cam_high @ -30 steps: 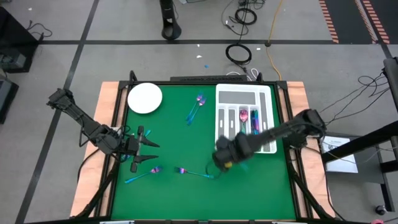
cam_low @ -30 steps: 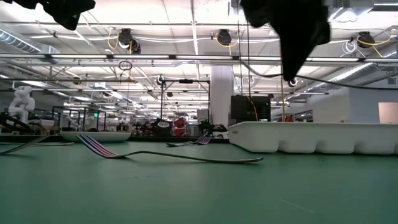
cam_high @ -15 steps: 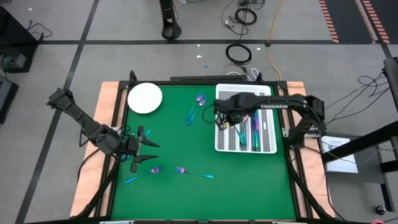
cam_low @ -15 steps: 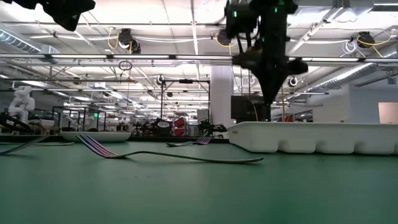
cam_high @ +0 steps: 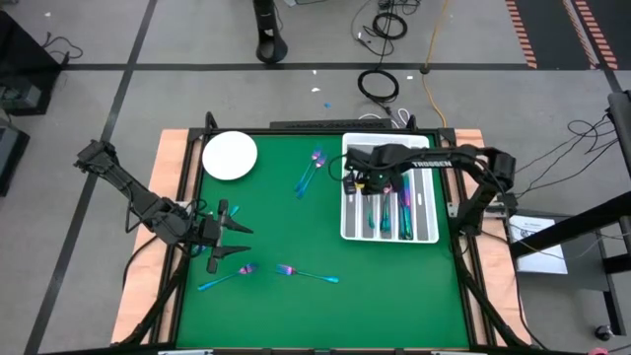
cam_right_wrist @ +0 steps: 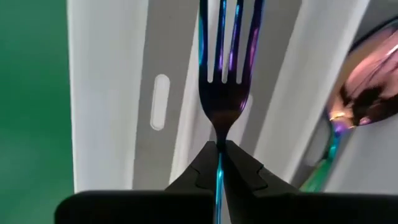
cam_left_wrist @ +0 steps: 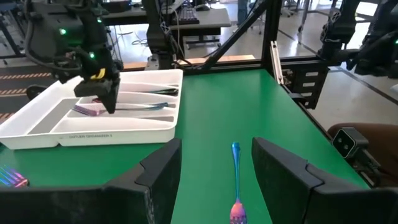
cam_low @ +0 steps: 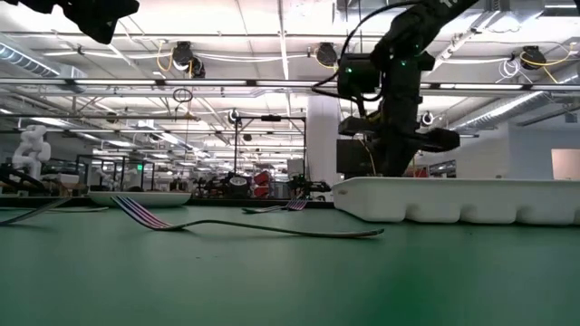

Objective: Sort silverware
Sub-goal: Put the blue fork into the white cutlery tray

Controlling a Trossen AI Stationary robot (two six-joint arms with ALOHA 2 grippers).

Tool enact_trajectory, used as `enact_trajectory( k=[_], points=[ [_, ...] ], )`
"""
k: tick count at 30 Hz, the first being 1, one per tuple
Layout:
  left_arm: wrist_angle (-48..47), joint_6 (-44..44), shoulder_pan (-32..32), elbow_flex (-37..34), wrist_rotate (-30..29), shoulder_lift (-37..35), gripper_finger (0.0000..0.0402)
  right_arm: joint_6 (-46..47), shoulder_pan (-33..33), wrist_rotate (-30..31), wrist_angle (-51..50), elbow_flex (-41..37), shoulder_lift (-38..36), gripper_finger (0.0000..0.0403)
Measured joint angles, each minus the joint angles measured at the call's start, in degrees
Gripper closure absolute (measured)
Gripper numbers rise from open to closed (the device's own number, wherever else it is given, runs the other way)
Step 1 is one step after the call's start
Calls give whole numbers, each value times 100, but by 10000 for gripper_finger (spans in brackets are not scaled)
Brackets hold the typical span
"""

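Note:
My right gripper [cam_high: 367, 183] hangs over the white compartmented tray [cam_high: 431, 187], pointing down, shut on an iridescent fork [cam_right_wrist: 225, 74]. The fork's tines reach out over a tray slot, and other silverware [cam_high: 402, 209] lies in the neighbouring slots. My left gripper [cam_left_wrist: 216, 146] waits open near the table's left edge. A blue-pink piece [cam_left_wrist: 236, 180] lies flat on the green mat under its fingers. More silverware lies on the mat: a pair [cam_high: 311, 173] at the far middle, a piece [cam_high: 225, 277] near left and a fork [cam_high: 308, 273] near the middle. My right gripper pinches the fork's neck [cam_right_wrist: 219, 138], just behind the tines, between its two fingers [cam_right_wrist: 249, 169]. The fingers come from above, pointing down. The fork lies about level across them, its handle running back between the fingers, held above the tray slot [cam_right_wrist: 186, 93].
A round white plate [cam_high: 230, 156] sits at the far left corner of the mat. The tray's side wall [cam_low: 453, 199] stands up at the right. Wooden table borders and a dark frame edge the mat.
My right gripper has swung from the near middle of the mat toward the far right, rolling its wrist, and has come down over the tray with the fork, staying shut. The other silverware has stayed where it was.

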Motion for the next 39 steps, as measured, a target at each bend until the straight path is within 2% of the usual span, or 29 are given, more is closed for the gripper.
enact_trajectory(
  k=[5, 12, 28, 34, 39],
  points=[
    [1, -2, 0, -2, 0, 1, 204, 328, -16, 163, 378, -202, -1, 403],
    [4, -2, 0, -2, 0, 2, 204, 491, -54, 285, 37, -264, 0, 403],
    [4, 2, 0, 0, 0, 0, 204, 413, -47, 525, 207, -264, 0, 394],
    [4, 1, 0, 0, 0, 1, 204, 344, -45, 592, 179, -264, 0, 368],
    [4, 2, 0, 0, 0, 0, 204, 325, -45, 591, 174, -264, 0, 327]
  ],
)
